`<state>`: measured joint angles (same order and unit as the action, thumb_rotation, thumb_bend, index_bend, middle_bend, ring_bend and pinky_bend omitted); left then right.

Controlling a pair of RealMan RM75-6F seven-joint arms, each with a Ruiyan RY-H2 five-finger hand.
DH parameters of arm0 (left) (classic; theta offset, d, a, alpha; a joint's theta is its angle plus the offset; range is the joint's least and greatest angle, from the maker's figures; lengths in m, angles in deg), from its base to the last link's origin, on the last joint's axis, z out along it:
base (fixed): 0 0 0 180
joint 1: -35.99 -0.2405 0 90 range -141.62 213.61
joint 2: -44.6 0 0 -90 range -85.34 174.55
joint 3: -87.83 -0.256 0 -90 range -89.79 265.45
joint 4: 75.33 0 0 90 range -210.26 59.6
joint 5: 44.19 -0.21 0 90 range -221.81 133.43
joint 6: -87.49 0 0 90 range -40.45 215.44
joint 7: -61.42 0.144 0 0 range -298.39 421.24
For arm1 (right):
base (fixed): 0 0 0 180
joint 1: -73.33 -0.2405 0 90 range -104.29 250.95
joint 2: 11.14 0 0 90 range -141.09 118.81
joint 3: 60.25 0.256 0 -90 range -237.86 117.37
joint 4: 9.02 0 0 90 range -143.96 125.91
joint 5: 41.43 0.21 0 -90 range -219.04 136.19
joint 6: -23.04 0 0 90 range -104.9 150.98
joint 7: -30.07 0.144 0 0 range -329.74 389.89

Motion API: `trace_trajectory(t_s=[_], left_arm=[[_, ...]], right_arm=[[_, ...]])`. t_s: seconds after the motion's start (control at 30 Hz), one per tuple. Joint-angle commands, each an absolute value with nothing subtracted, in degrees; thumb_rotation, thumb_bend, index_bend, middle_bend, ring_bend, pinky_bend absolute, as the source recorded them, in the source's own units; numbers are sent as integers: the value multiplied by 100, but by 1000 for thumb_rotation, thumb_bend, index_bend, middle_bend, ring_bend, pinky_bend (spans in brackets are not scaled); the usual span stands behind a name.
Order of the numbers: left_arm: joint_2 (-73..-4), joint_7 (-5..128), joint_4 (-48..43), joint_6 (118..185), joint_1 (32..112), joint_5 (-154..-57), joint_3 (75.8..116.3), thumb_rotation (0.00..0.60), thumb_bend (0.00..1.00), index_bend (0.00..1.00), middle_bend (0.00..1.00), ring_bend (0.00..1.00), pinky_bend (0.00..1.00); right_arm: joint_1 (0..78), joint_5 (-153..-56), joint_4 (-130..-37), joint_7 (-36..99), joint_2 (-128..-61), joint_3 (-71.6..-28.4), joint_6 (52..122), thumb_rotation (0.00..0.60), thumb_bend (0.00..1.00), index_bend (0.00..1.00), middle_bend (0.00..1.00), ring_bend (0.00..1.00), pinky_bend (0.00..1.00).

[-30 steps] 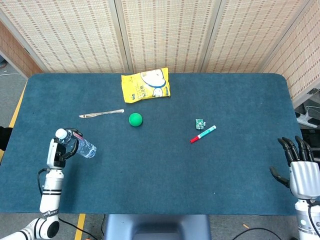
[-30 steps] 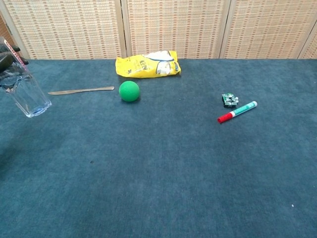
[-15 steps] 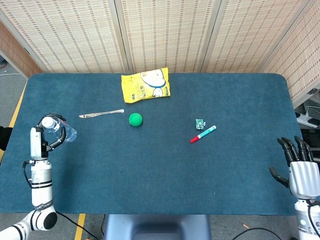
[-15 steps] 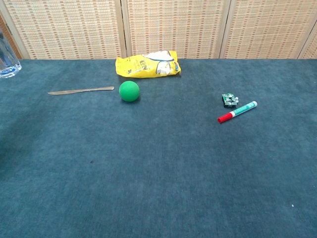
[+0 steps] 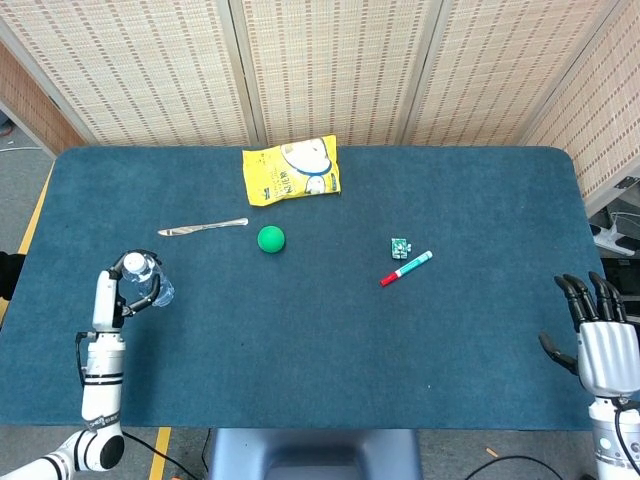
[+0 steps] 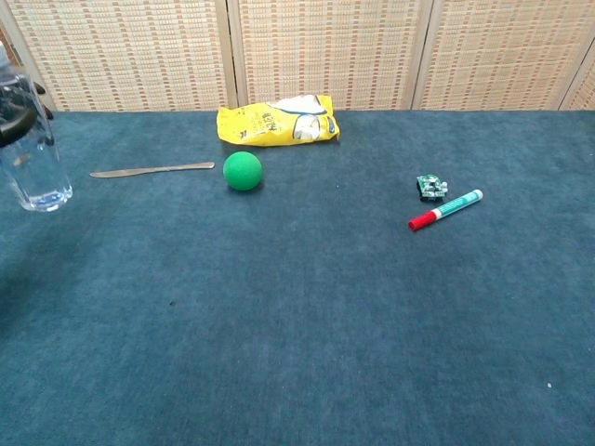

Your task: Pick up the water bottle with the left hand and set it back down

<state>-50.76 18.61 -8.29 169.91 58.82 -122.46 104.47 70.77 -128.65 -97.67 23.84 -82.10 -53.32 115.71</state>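
Note:
The clear water bottle [image 5: 150,284] is at the table's left side, and my left hand [image 5: 108,300] grips it around its upper part. In the chest view the bottle [image 6: 33,172] stands nearly upright at the far left edge, with dark fingers [image 6: 17,127] wrapped round it near the top. Its base is low over the cloth, and I cannot tell whether it touches. My right hand [image 5: 604,340] hangs at the table's front right corner, fingers apart and holding nothing. The chest view does not show it.
A knife [image 5: 202,227] lies just beyond the bottle, with a green ball [image 5: 271,239] to its right. A yellow snack bag [image 5: 291,170] is at the back. A red-capped marker [image 5: 405,268] and a small green circuit board lie right of centre on the blue table [image 5: 330,340].
The left hand had carried the tilted bottle up and to the left. It has since come back down and rightward, and the bottle is now nearly upright. The right hand has not moved.

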Motion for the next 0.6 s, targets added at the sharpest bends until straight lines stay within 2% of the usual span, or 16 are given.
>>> trace_trajectory(t_s=[0.03, 0.17, 0.3, 0.6], left_arm=[[-4931, 1675, -544, 17564, 5860, -12459, 10758, 600, 673, 703, 680, 644, 699], [-4699, 1527, -216, 17695, 5795, -12412, 10926, 600, 673, 703, 680, 644, 699], [-4719, 1665, -313, 17428, 5794, -12310, 10780, 600, 673, 703, 680, 643, 699], [-5663, 1353, -1497, 16815, 5872, -12051, 10423, 600, 673, 702, 674, 643, 699]], right_arm=[[7077, -12885, -9771, 2407, -8202, -5341, 11574, 600, 133, 139, 137, 0, 85], [7076, -12882, -9749, 2395, -8220, -5329, 11593, 600, 133, 139, 137, 0, 85], [7062, -12897, -9751, 2415, -8210, -5342, 11561, 600, 133, 139, 137, 0, 85], [7043, -12850, -9756, 2347, -8223, -5333, 11512, 600, 133, 140, 137, 0, 85]])
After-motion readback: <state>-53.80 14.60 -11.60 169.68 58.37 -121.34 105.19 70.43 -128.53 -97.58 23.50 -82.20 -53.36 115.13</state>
